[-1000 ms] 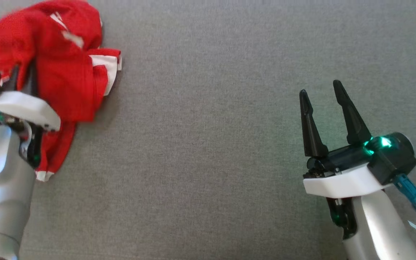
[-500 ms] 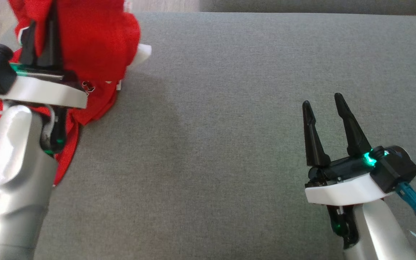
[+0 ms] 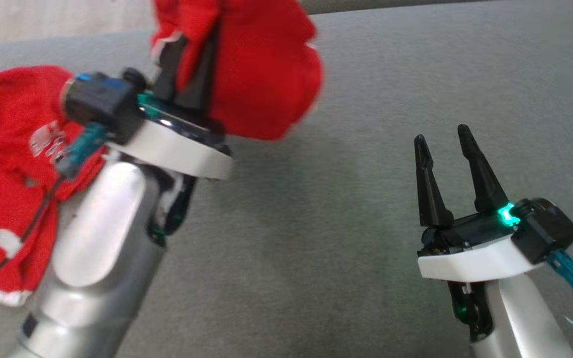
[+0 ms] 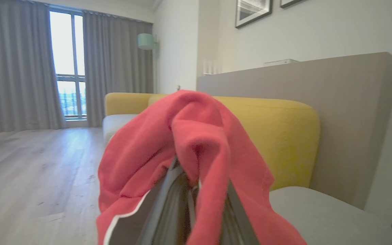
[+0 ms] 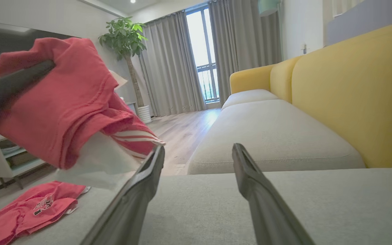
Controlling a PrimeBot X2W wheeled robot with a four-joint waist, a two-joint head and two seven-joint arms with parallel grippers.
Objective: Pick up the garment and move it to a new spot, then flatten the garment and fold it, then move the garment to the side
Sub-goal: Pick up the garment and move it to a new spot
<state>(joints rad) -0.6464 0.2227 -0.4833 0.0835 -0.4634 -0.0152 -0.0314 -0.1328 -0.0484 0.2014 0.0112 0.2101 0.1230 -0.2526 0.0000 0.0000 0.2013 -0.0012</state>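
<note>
Head view gives you the relation that matters: the red shirt (image 3: 261,79) is bunched up around the left gripper (image 3: 189,64), well to the left of the right gripper (image 3: 441,135) and slightly farther away. The left jaws are pinched almost closed on a fold of the shirt, and in the left wrist view the cloth (image 4: 196,143) drapes over both fingers and hides their tips. The held bunch hangs above the grey seat cushion (image 3: 326,233). More red cloth with a printed logo (image 3: 8,164) lies on the cushion to the left of that arm. The arm hides whether the two parts join, but if they do, the shirt's long axis runs from the jaws down and to the left. The right jaws stand wide apart with nothing between them. From the right wrist view the bunch (image 5: 63,98) sits up and to the left of those fingers, not touching them. The carry looks like the left arm's job, and bare cushion lies to its right.
</note>
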